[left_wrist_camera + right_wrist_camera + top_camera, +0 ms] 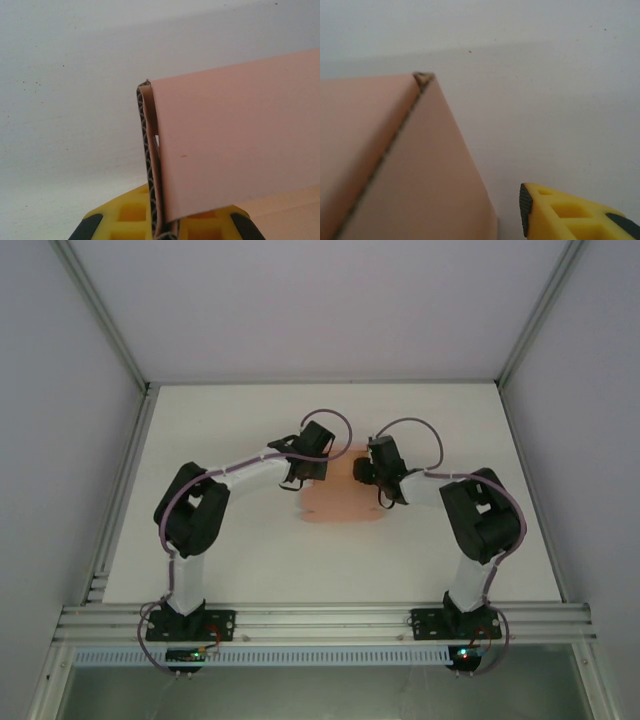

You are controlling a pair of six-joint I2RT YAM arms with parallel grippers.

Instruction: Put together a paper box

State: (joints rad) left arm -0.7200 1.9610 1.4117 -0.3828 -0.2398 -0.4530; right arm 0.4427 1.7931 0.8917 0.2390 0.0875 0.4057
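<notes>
Card of the paper box [340, 505] lies near the middle of the white table [220, 430], and in the top view its long axis runs from 9 o'clock to 3 o'clock. It is salmon-pink, smooth and matte, with a low outline.

The left gripper [298, 478] sits at the box's 10 o'clock corner and the right gripper [372, 480] at its 2 o'clock corner.

In the left wrist view, a pink panel stands up and slants from 6 o'clock toward 2 o'clock. Its folded left edge shows dark, wavy corrugation. The yellow fingers [130, 215] are pressed together on that doubled edge at 6 o'clock, pinching it.

In the right wrist view, two pink faces meet along a dark ridge climbing from 7 o'clock to a peak near 11 o'clock. One yellow finger [555, 212] sits at 5 o'clock, just beside the card and not touching it. This gripper's jaws are spread, not pressed together.
</notes>
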